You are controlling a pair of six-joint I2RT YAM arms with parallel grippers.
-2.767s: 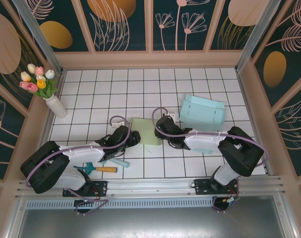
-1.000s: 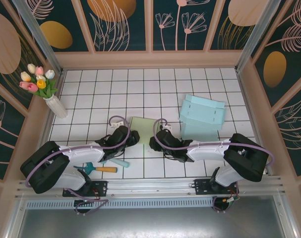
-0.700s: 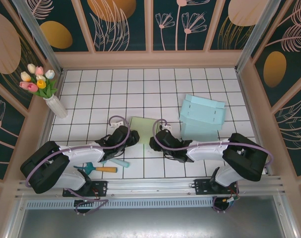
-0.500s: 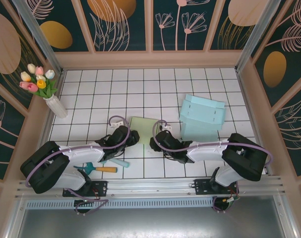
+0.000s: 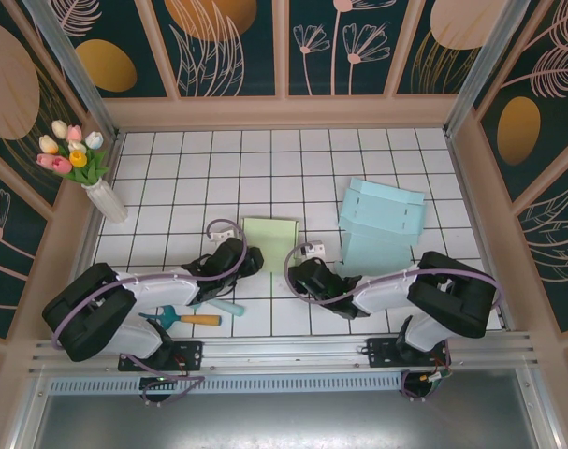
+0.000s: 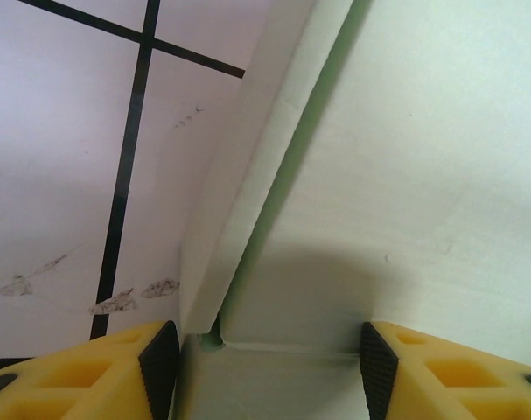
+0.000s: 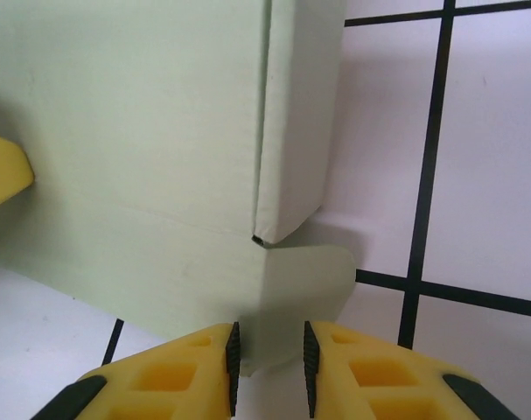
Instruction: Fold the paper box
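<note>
Left gripper [image 5: 250, 261] sits at the near left edge of the flat green box [image 5: 270, 238], its jaws wide open astride the near flap. The box lies mid-table. Right gripper [image 5: 300, 274], at the box's near right corner, has its jaws almost together, at a small tab. A blue box [image 5: 385, 217] stands further right.

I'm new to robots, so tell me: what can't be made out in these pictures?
1. Top view: green paper's near edge, under the left gripper and right gripper.
2. Right wrist view: whether the fingers pinch the paper's tab; the bottom frame edge cuts off contact.
3. Top view: hand tools, partly under the left arm, too small to name.
</note>
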